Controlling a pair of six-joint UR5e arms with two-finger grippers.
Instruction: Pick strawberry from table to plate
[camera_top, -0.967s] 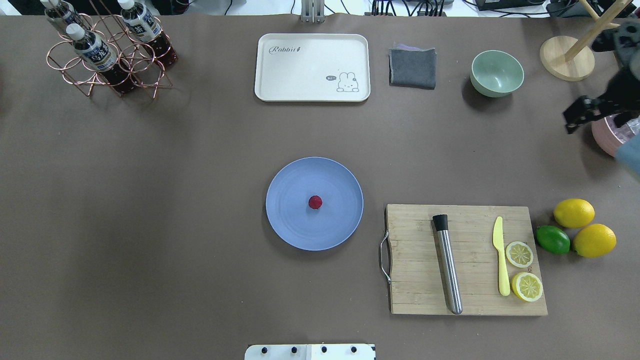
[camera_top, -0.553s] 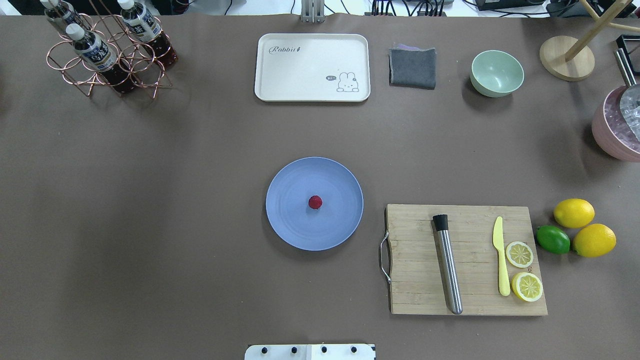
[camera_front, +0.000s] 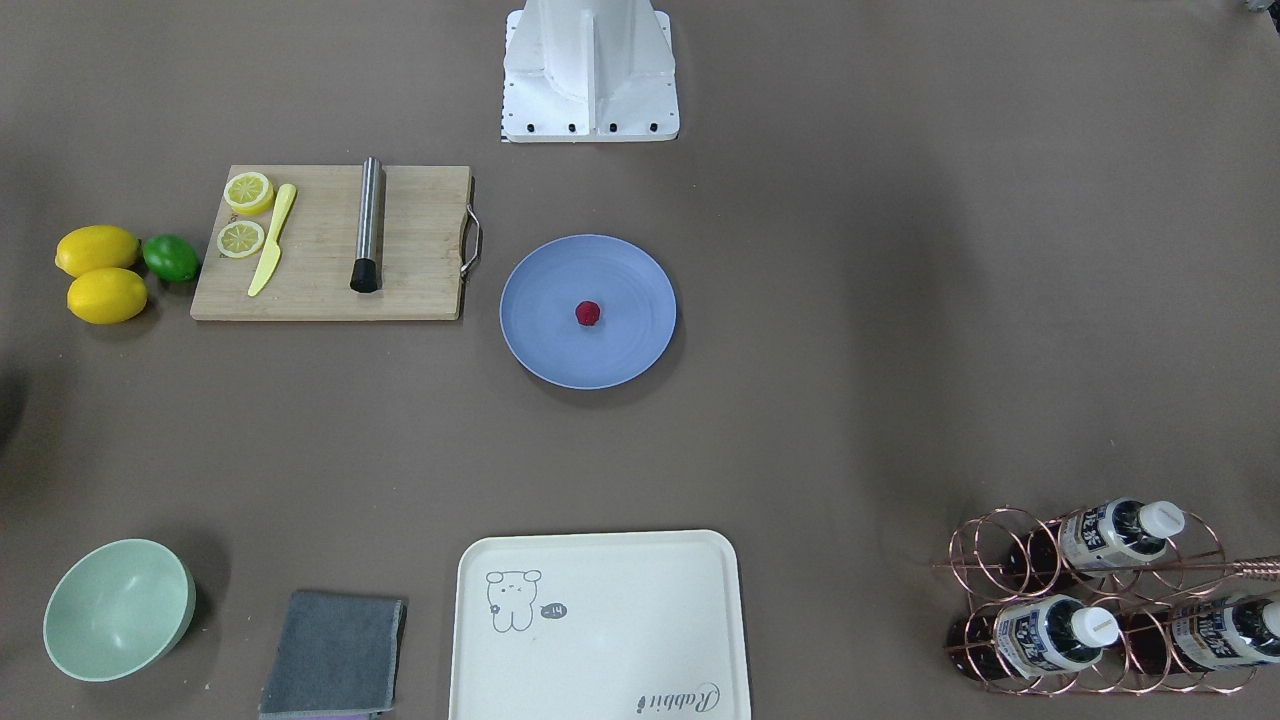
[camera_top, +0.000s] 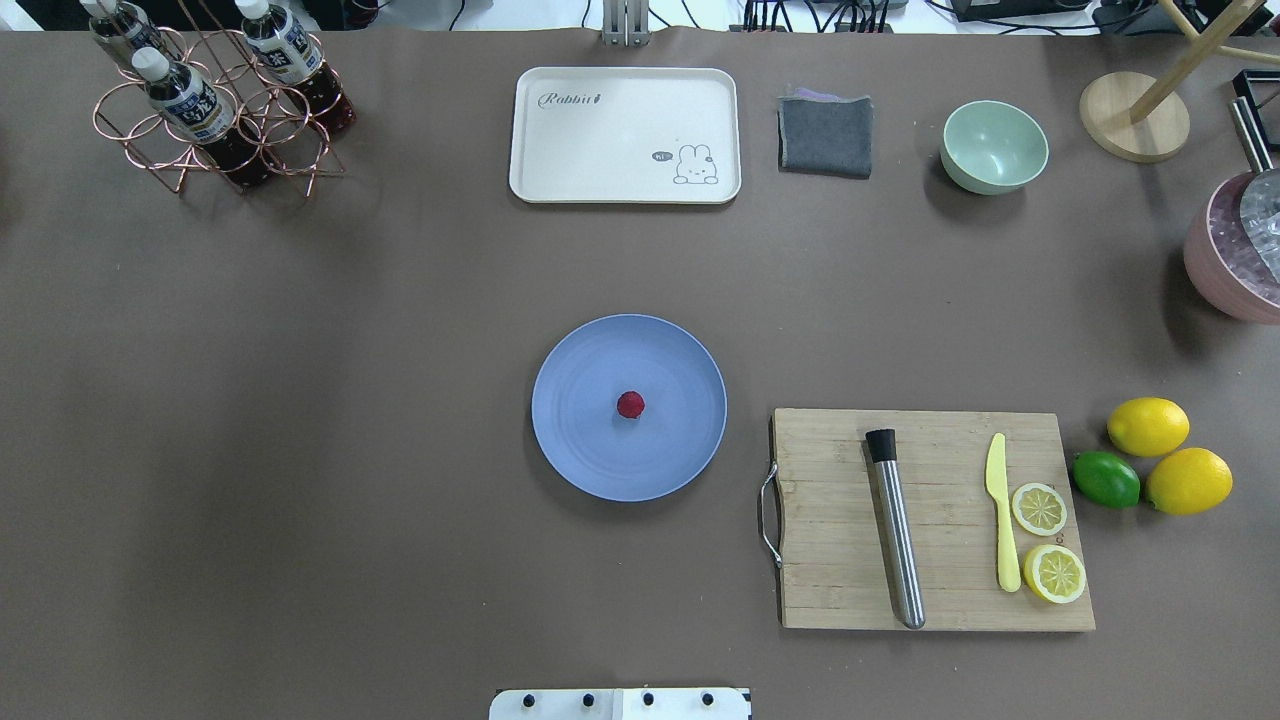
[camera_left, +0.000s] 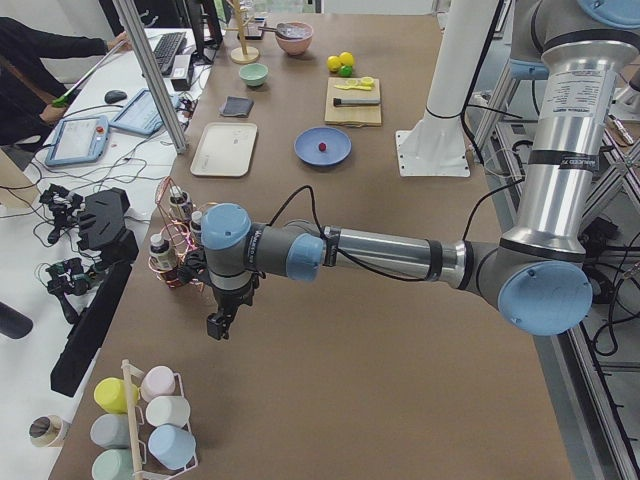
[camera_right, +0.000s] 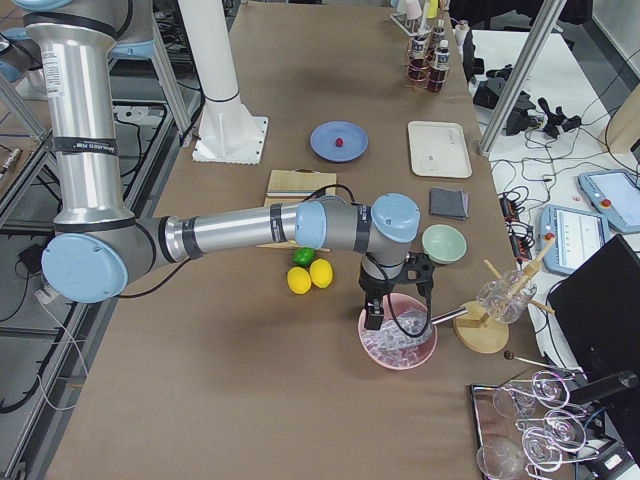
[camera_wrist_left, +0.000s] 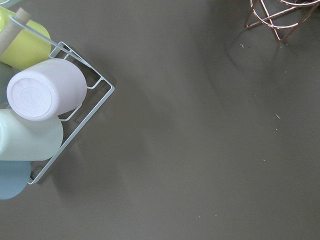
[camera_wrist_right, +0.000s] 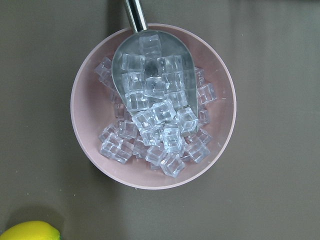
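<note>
Trouble seems far off. Left claw (camera_left: 220, 330) hangs over the plain grey-brown table (camera_top: 300, 450). Tiny dark red bumpy strawberry (camera_top: 630, 404) sits in the middle of the round blue plate (camera_top: 580, 450); a bump might roll it off. Right claw (camera_right: 392, 318) hangs above the pink bowl of ice (camera_top: 1210, 280) and could knock it. Both claws are holding nothing. The right one is wide open; the left looks too small to tell if it is open.

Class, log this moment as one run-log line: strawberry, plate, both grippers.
strawberry: on plate centre | left gripper: over table, open or closed unclear, empty | right gripper: above ice bowl, open, empty
</note>
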